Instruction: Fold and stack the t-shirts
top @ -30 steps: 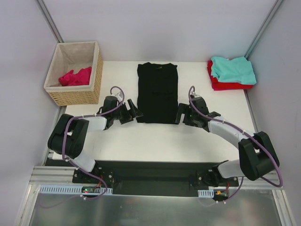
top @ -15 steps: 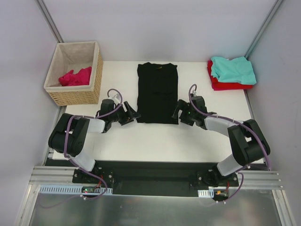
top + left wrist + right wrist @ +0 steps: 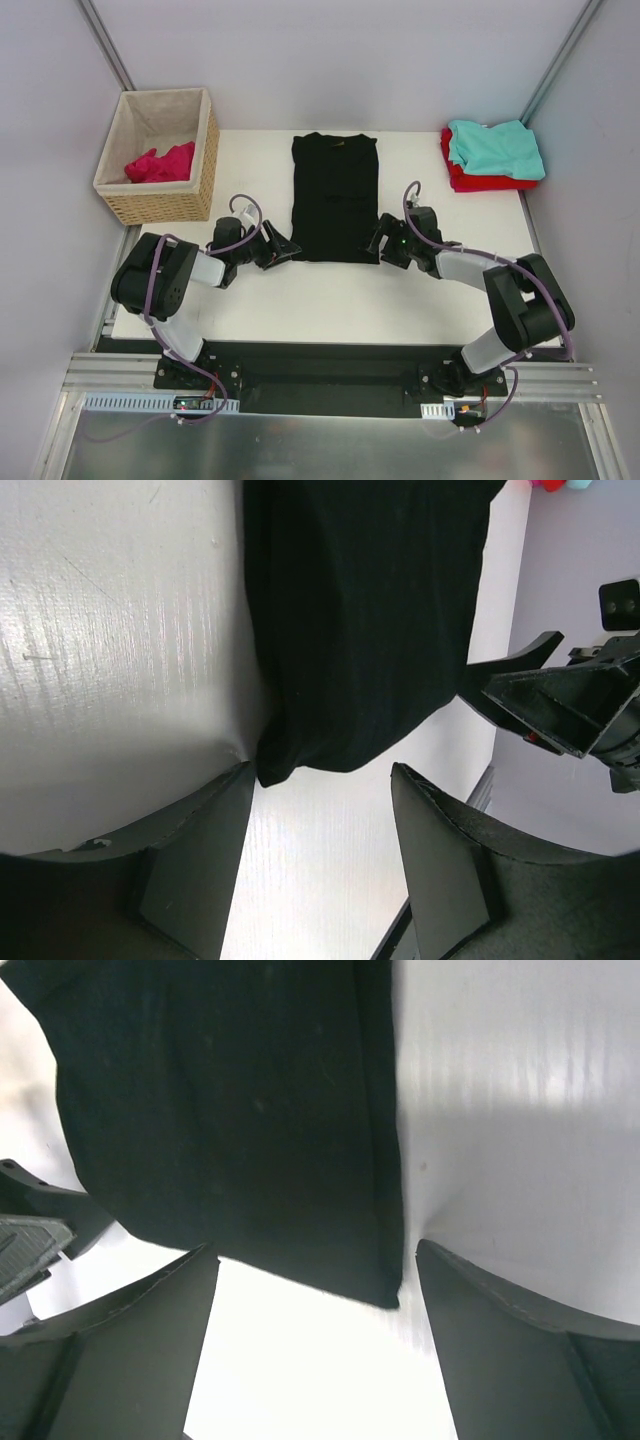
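A black t-shirt (image 3: 335,195) lies folded into a long strip in the middle of the table. My left gripper (image 3: 284,250) stands open at its near left corner; in the left wrist view that corner (image 3: 270,768) touches the tip of one finger (image 3: 200,850), and nothing is clamped in the left gripper (image 3: 320,780). My right gripper (image 3: 378,244) is open at the near right corner, which hangs just inside the right gripper (image 3: 315,1255) beside one finger (image 3: 520,1330). A teal t-shirt (image 3: 495,148) rests on a red one (image 3: 478,181) at the back right. A pink t-shirt (image 3: 160,163) lies in the basket.
The wicker basket (image 3: 170,205) stands at the back left corner. The folded pile sits near the table's right edge. Grey walls close in on both sides. White table (image 3: 330,300) lies between the shirt and the arm bases.
Both grippers have stayed at the black shirt's near corners. The right arm has shifted slightly inward over the table. Both pairs of jaws have narrowed somewhat.
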{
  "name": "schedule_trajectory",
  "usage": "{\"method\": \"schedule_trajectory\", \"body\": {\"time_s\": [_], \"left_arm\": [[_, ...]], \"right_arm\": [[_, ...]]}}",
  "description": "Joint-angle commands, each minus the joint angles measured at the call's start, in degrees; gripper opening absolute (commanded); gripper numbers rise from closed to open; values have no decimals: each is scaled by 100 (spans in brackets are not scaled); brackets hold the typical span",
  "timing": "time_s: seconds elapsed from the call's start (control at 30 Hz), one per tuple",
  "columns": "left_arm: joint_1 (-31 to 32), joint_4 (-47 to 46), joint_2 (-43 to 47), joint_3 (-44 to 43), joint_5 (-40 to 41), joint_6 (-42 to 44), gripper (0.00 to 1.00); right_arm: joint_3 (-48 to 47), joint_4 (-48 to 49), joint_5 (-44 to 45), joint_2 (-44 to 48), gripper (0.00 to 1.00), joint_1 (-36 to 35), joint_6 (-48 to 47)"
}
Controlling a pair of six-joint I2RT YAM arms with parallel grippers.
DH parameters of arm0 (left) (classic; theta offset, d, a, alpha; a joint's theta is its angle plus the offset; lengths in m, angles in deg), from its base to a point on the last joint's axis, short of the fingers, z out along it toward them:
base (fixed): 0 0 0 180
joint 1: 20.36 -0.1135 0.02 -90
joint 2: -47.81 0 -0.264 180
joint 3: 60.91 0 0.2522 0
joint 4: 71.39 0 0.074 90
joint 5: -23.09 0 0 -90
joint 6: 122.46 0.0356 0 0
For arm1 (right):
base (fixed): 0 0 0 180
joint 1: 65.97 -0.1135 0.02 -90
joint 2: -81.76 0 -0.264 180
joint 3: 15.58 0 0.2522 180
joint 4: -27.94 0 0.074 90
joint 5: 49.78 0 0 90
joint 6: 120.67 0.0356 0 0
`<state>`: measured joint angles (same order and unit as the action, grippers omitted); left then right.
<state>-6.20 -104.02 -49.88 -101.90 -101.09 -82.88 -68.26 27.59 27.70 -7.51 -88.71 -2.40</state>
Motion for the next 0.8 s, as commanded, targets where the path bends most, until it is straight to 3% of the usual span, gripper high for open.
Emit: {"method": "schedule_trajectory", "body": {"time_s": [0.0, 0.27, 0.53, 0.77], "left_arm": [[0, 324, -207, 279, 16, 84, 59], [0, 210, -250, 420, 69, 111, 58], [-9, -19, -470, 402, 60, 67, 57], [-9, -45, -646, 288, 34, 58, 53]], "right_arm": [[367, -497, 82, 200, 84, 33, -67], [605, -322, 74, 183, 75, 33, 11], [605, -190, 109, 86, 60, 42, 29], [543, -111, 83, -72, 56, 68, 38]]}}
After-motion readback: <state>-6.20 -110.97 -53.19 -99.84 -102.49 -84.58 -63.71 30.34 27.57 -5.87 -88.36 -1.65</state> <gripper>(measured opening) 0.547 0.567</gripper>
